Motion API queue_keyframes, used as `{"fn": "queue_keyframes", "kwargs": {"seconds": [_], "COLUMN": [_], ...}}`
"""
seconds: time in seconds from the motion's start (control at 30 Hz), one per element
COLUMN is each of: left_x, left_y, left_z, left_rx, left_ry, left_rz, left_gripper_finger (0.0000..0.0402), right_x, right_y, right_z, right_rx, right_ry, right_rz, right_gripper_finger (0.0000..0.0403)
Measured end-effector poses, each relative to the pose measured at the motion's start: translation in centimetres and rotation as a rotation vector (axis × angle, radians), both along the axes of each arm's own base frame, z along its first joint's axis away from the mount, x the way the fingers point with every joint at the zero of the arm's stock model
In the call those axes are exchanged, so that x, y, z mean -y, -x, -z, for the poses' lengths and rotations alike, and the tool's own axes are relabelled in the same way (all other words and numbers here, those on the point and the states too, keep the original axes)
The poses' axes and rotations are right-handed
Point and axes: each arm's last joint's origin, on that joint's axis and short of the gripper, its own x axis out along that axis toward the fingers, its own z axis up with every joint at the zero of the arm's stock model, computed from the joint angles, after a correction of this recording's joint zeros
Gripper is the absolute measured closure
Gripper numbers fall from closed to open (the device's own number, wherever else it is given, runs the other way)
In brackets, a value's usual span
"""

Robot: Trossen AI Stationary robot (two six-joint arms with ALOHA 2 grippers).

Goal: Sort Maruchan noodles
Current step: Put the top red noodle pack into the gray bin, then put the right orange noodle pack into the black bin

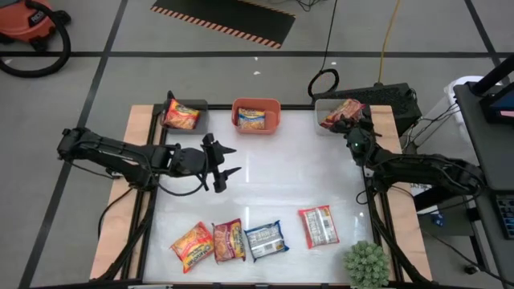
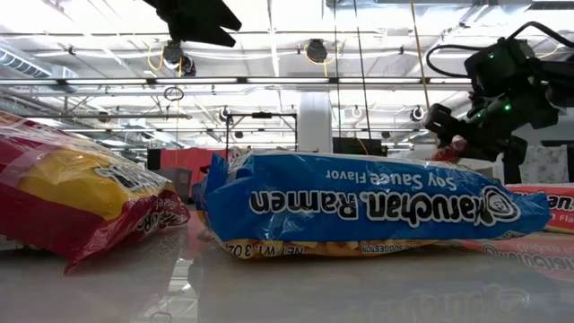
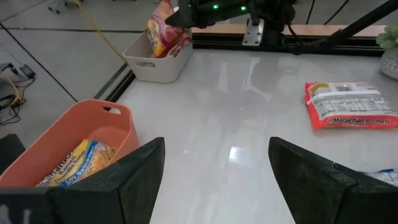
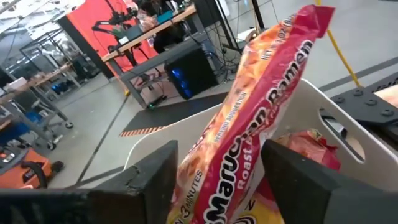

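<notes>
From above, four flat, crinkly plastic packets lie in a loose row at six o'clock on my glossy white table [image 1: 265, 189]. They are an orange-yellow packet [image 1: 192, 246], a red-yellow one [image 1: 229, 240] touching it, a blue packet [image 1: 266, 240] just beside that, and a red-and-white packet [image 1: 319, 225] a little apart toward five o'clock. The low view shows the blue one's shiny wrapper with "Maruchan Ramen, Soy Sauce Flavor" in white lettering. A spiky green plant [image 1: 367, 264] sits at the five o'clock corner.

At nine o'clock my left gripper [image 1: 226, 165] hovers over bare table, its dark blocky fingers spread wide and empty.

Along the far edge are three bins. A dark grey one [image 1: 201, 106] at eleven o'clock has an orange-red packet [image 1: 181, 116] inside. A rounded salmon plastic bin [image 1: 256, 105] at twelve holds a yellow packet [image 1: 252, 120]. A white bin [image 3: 157, 67] with handle slots stands at one o'clock. My right gripper [image 1: 347, 120] is over that bin with a red-and-orange packet [image 4: 261, 118] standing tilted between its fingers. I cannot tell if they are pinching it.
</notes>
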Motion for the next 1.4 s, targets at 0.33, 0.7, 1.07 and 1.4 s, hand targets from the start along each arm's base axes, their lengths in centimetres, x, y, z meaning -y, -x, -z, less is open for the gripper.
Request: {"fn": "queue_keyframes", "kwargs": {"seconds": [0.33,0.7,1.07,1.4], "left_x": [0.3,0.3,0.2,-0.9], "left_y": [-1.4,-1.3,-1.3,-1.6], "left_z": [1.9,2.2,2.3,2.0], "left_rx": [-0.084,-0.113,-0.127,-0.087], "left_ry": [-0.01,-0.014,-0.02,-0.012], "left_rz": [0.017,0.015,0.016,-0.028], "left_gripper_finger": [0.011,0.011,0.011,0.011], "right_x": [0.0,-0.5,-0.7,-0.6], "right_y": [-0.1,0.3,0.3,-0.2], "right_z": [-0.5,-1.1,-2.0,-1.5], "right_rx": [-0.163,-0.265,-0.235,-0.191], "right_ry": [0.048,0.064,0.107,0.074], "right_rz": [-0.048,-0.149,-0.229,-0.316], "right_gripper_finger": [0.0128,0.0126,0.0169,0.0281]}}
